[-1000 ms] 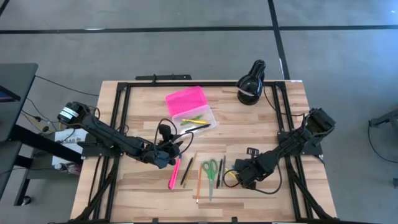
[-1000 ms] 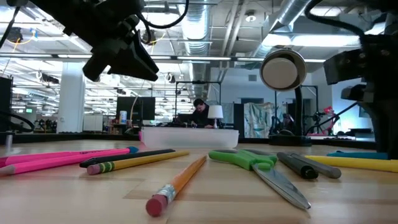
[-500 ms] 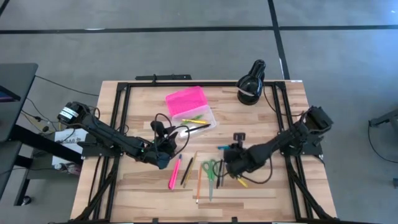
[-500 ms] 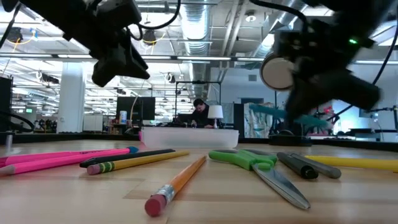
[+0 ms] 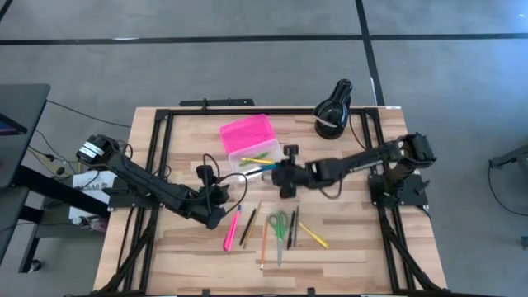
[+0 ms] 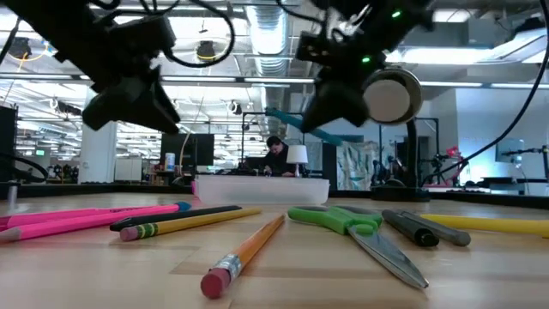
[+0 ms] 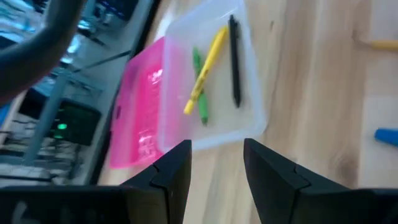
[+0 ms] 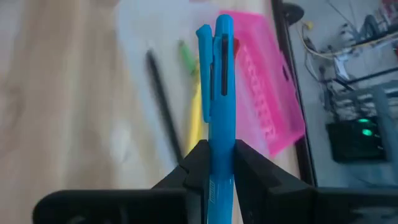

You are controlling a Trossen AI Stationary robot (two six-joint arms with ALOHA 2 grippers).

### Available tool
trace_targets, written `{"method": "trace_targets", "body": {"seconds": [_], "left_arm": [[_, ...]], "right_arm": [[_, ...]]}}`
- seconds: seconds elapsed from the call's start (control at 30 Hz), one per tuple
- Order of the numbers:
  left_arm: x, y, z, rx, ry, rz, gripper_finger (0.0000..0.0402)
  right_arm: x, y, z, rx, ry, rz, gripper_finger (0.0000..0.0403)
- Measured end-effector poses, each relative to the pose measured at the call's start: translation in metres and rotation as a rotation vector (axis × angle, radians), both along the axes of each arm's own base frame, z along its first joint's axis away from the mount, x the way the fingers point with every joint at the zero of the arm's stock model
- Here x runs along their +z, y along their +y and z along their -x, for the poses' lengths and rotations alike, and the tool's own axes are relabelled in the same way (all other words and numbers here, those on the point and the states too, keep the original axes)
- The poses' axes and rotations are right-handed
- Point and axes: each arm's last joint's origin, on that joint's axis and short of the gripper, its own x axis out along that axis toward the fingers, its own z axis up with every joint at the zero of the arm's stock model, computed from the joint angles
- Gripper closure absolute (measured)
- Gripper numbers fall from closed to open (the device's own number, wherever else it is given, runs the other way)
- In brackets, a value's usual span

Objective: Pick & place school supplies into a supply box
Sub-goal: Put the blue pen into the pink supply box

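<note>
A: Work surface: a pale wooden table with a black frame, on a grey floor; a black lamp-like object with a white band stands at the far right corner. Where is the target?

B: The supply box lies open at the far centre, its pink lid folded away to the far side. The clear base already contains a green marker, a yellow pen and a black pen.

A: Which arm is active?

B: The right gripper is beside the right edge of the box, above the table. Its jaws are clamped on a blue pen, which projects forward between the fingers.

A: Procedure for the drop?

B: Advance until the whole pen is over the clear base. Align it parallel to the pens inside. Lower it before releasing; an end left over the rim would probably tip the pen out.

A: And the left arm?

B: The left gripper waits near-left of the box, jaws narrowly parted and empty. The remaining supplies, including the green-handled scissors, lie in the near centre.
</note>
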Motion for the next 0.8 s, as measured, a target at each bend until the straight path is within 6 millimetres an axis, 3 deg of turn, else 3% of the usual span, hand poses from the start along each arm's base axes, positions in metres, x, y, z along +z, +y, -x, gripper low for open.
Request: {"method": "trace_targets", "body": {"seconds": [0.17,0.33,0.5,0.8], "left_arm": [[0.000,-0.008,0.012,0.021,-0.025,-0.079,0.0260],[0.000,-0.014,0.018,0.011,-0.042,-0.127,0.0260],[0.001,-0.016,0.020,0.007,-0.049,-0.138,0.0260],[0.001,-0.016,0.020,0.009,-0.051,-0.136,0.0260]], "right_arm": [[0.001,-0.039,-0.008,-0.019,-0.070,-0.080,0.0363],[-0.006,-0.063,-0.013,-0.006,-0.116,-0.192,0.0364],[-0.013,-0.075,-0.015,-0.014,-0.127,-0.262,0.0358],[-0.010,-0.077,-0.016,-0.050,-0.166,-0.295,0.0356]]}}
